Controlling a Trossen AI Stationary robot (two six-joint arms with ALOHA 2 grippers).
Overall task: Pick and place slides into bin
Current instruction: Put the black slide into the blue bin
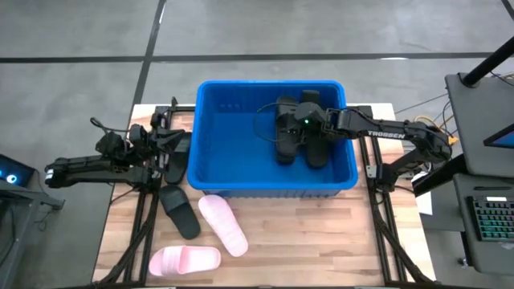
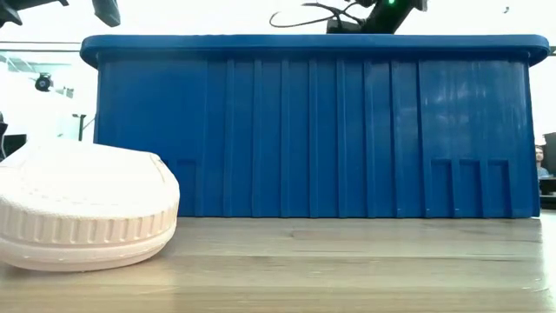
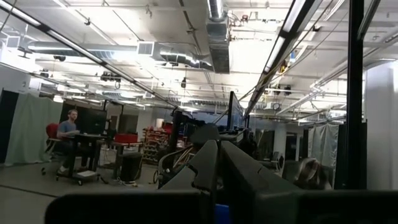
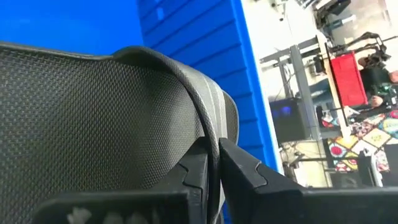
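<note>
The blue bin (image 1: 273, 136) stands mid-table, and its ribbed near wall (image 2: 313, 130) fills the low view. My right gripper (image 1: 283, 120) reaches in over the bin's right rim and is shut on a black slide (image 4: 93, 118). Beside it, a second black slide (image 1: 317, 148) lies in the bin. On the table, a black slide (image 1: 178, 210) and two pink slides (image 1: 223, 225) (image 1: 185, 259) lie in front of the bin. Another black slide (image 1: 175, 164) lies by its left wall. My left gripper (image 3: 217, 168) is shut, drawn back at the table's left and tilted up. My right gripper pinches the thin edge of the black slide's strap (image 4: 213, 155) between its two fingers. It comes slanting down from the table's right side. The slide is inside the bin, in front of a blue wall. Whether any part rests on the bin's floor does not show.
One pink slide (image 2: 82, 209) lies close to the low camera at the left. The right arm (image 1: 385, 132) crosses the bin's right rim. A laptop (image 1: 490, 217) sits beyond the table's right edge. A person sits at a desk far off in the room (image 3: 68, 134).
</note>
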